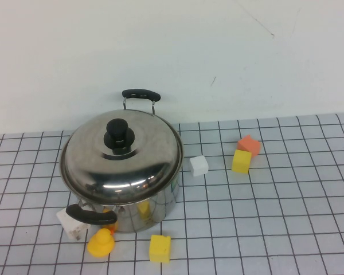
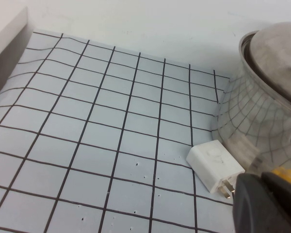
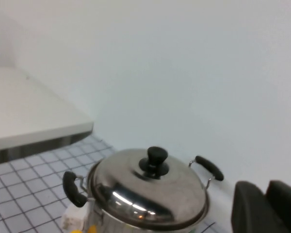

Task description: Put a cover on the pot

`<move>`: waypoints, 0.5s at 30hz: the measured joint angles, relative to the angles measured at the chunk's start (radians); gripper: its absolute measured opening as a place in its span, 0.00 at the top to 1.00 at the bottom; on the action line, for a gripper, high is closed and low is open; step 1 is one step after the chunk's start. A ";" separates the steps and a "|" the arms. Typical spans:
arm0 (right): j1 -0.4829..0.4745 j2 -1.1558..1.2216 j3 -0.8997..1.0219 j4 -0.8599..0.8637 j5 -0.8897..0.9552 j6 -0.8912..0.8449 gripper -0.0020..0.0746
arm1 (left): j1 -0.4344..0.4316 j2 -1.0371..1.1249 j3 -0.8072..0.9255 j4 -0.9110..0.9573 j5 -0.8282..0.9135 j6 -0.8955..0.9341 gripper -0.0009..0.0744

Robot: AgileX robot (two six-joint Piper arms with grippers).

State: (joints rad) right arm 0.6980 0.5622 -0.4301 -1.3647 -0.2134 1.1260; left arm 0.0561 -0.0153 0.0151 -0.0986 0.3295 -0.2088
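Note:
The steel pot [image 1: 156, 207] stands on the gridded mat at centre left, with one black handle at the back [image 1: 141, 94] and one at the front [image 1: 90, 215]. The domed steel lid [image 1: 121, 160] with a black knob [image 1: 117, 135] sits on its rim. Only a dark tip of my right gripper shows in the high view, at the right edge. In the left wrist view my left gripper [image 2: 261, 177] is shut and empty, low beside the pot wall [image 2: 262, 126] and a white charger [image 2: 214, 165]. In the right wrist view my right gripper [image 3: 266, 191] is shut and empty, raised and well away from the lid [image 3: 145, 191].
A white charger [image 1: 73, 222], a yellow duck [image 1: 101, 243] and a yellow block [image 1: 160, 248] lie by the pot's front. A white block [image 1: 199, 165], a yellow block [image 1: 241, 161] and an orange block [image 1: 249, 144] lie to the right. A white shelf [image 3: 34, 116] stands beyond the pot.

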 joint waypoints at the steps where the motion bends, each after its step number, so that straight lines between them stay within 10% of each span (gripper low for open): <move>1: 0.000 -0.037 0.016 0.000 0.009 0.002 0.89 | 0.000 0.000 0.000 0.000 0.000 0.000 0.99; 5: 0.000 -0.119 0.044 0.092 0.081 -0.114 0.89 | 0.000 0.000 0.000 0.000 0.000 0.000 0.99; 11: -0.002 -0.128 0.049 0.815 0.427 -0.977 0.89 | 0.000 0.000 0.000 0.000 0.000 0.000 0.99; 15: -0.054 -0.143 0.068 1.131 0.620 -1.260 0.89 | 0.000 0.000 0.000 0.000 0.000 0.000 0.99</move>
State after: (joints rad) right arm 0.6440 0.4192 -0.3618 -0.2337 0.4064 -0.1335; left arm 0.0561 -0.0153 0.0151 -0.0986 0.3295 -0.2088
